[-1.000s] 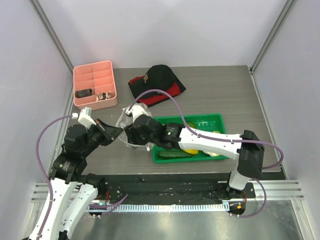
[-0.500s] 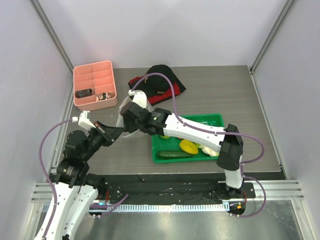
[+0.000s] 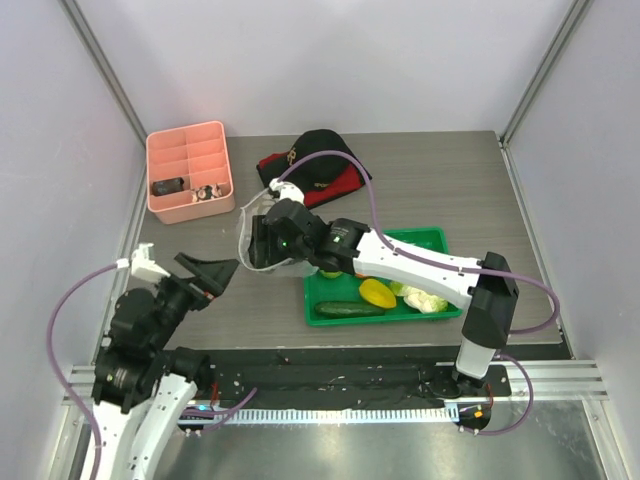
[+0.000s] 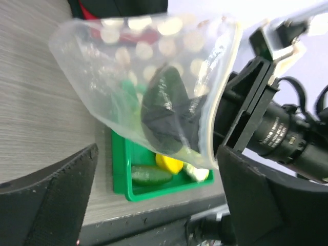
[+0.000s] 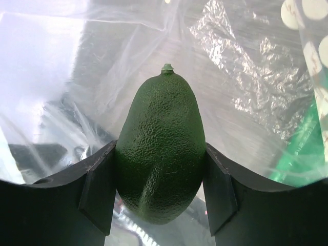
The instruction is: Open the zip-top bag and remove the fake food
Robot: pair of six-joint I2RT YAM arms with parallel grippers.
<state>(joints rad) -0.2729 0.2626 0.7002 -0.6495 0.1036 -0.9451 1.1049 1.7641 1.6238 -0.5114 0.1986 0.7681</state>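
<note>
Room: bare worktop (image 3: 190, 232) left of zip-top bag (image 4: 118, 66); green tray (image 3: 428, 237) rim just right.
R claw (image 5: 160, 192): inside bag, pinching avocado (image 5: 161, 133).
L claw (image 3: 215, 280): spread, clear of bag.

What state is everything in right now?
zip-top bag: open, right pincer inside it.
avocado: inside the zip-top bag, gripped by right pincer.
left pincer: open, holding nothing.
right pincer: shut on avocado.
green tray: holds cucumber, yellow piece, cabbage.

Pink divider box (image 3: 186, 132) rear L, blk cap (image 3: 320, 148) on red cloth (image 3: 342, 182), green tray (image 3: 350, 320) ctr-R.
</note>
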